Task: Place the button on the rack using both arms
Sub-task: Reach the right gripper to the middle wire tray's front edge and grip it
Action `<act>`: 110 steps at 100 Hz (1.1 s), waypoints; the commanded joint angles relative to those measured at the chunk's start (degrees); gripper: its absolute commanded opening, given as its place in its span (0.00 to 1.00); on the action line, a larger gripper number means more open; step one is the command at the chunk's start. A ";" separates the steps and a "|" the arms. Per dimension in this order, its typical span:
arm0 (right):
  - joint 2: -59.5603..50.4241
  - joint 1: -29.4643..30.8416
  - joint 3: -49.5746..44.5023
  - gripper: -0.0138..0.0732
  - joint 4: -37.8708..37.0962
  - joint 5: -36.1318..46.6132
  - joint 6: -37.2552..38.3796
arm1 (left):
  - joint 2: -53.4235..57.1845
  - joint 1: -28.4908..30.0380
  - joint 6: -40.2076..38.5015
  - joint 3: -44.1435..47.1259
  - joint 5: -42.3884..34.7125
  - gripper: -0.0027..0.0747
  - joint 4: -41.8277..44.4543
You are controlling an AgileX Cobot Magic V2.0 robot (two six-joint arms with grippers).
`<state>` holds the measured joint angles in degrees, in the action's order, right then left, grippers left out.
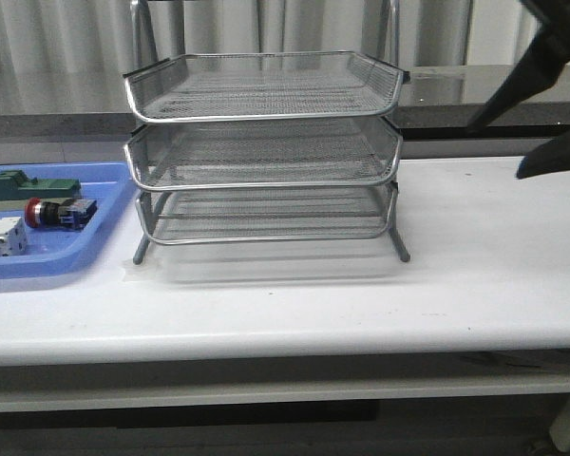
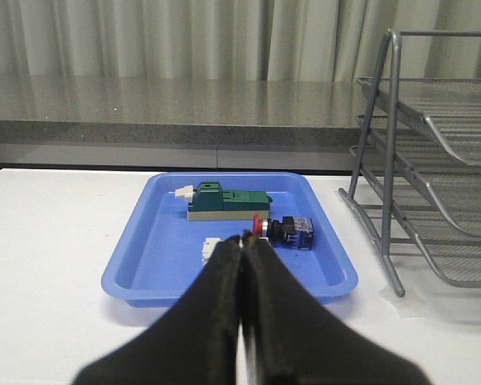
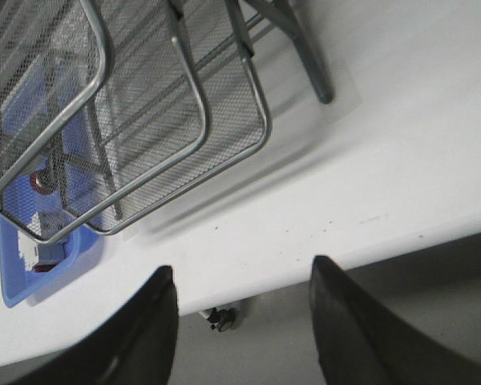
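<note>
A: Where do we stand? The button (image 2: 287,230) lies on its side in the blue tray (image 2: 136,269), just beside the green block (image 2: 227,203), with a white block (image 2: 211,250) near it. The tray sits left of the rack (image 1: 266,152), whose 3 shelves look bare.

B: Our left gripper (image 2: 242,245) has its fingers pressed together and holds nothing. It hangs short of the tray's near wall and points at the button.

A: So we should part those fingers first, then come down over the red cap and black body, keeping off the 2 blocks.

B: The right gripper (image 3: 242,285) has its fingers apart, high by the rack's right side. We judge it free to take the button for the shelf.
</note>
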<state>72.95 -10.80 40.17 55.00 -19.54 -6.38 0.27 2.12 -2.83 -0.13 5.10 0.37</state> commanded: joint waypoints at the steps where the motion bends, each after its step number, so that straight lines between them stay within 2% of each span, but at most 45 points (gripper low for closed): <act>1: 2.06 -1.17 3.35 0.61 8.44 2.33 -7.11 | 1.70 -0.22 -0.60 3.14 -4.77 0.01 -0.37; 33: 14.07 -1.69 11.22 0.61 29.09 -2.89 -25.89 | 1.70 -0.22 -0.60 3.14 -4.77 0.01 -0.37; 49: 19.45 -1.69 13.67 0.61 36.92 -5.35 -32.16 | 1.70 -0.22 -0.60 3.14 -4.77 0.01 -0.37; 65: 22.66 -1.69 14.25 0.61 39.87 -6.06 -34.71 | 1.70 -0.22 -0.60 3.14 -4.77 0.01 -0.37; 110: 28.29 -1.69 19.20 0.61 40.80 -7.75 -35.21 | 1.70 -0.22 -0.60 3.14 -4.77 0.01 -0.37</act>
<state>103.02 -12.30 56.96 93.86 -24.69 -40.58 0.27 2.12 -2.83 -0.13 5.10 0.37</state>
